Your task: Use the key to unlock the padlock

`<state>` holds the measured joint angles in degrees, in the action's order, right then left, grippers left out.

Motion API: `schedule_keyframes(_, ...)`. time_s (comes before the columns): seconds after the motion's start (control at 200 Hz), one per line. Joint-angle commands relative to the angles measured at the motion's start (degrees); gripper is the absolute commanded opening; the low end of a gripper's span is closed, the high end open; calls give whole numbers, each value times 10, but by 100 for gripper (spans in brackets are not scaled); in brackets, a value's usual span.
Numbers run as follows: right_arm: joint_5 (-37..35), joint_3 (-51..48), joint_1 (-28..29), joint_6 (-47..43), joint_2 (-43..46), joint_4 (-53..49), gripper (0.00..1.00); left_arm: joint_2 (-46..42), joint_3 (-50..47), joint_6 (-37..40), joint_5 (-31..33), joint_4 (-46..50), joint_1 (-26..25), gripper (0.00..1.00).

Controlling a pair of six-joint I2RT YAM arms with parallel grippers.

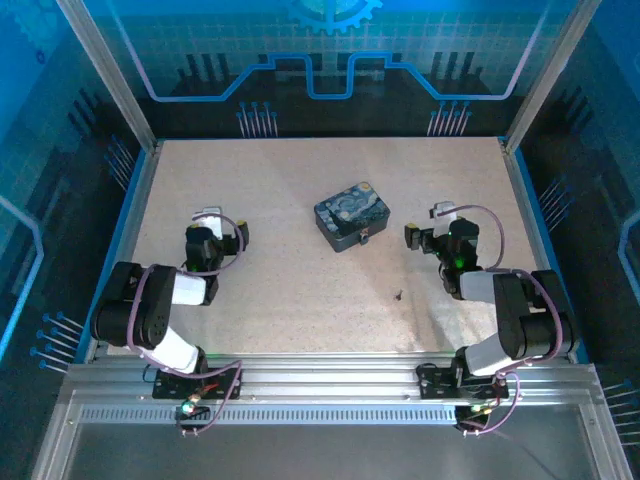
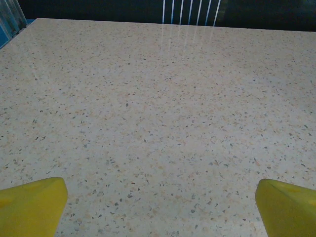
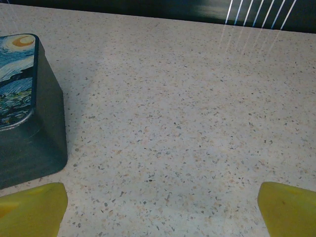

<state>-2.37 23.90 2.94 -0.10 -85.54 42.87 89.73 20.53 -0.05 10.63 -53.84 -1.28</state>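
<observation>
Tin (image 1: 352, 213) at centre; padlock (image 1: 365, 238) at its 5 o'clock edge; key (image 1: 398, 295) loose, farther toward 5. Left gripper (image 2: 159, 210) at 9, right gripper (image 3: 160, 210) at 3, both spread wide.

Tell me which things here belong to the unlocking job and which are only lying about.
For the job: padlock, on the near side of the painted tin; key, loose on the table; left pincer, open; right pincer, open; the painted tin itself.
Just lying about: nothing.
</observation>
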Motion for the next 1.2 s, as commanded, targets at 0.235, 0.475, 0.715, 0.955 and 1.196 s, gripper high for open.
schedule_keyframes(0.235, 11, 10, -1, -5, -7, 1, 100, -8, 13, 0, -34, 8, 3, 99)
schedule_keyframes(0.475, 23, 10, -7, -3, -7, 1, 100, -8, 12, 0, -34, 8, 3, 99)
schedule_keyframes(0.715, 32, 8, -12, -1, -6, 4, 100, -8, 13, -2, -34, 9, 4, 99)
schedule_keyframes(0.955, 31, 30, -20, 10, 45, -77, 100, -31, -10, -9, -11, -17, 3, 99)
schedule_keyframes(1.196, -1, 43, -17, 27, 96, -141, 100, -123, -3, -2, 10, 73, -6, 99)
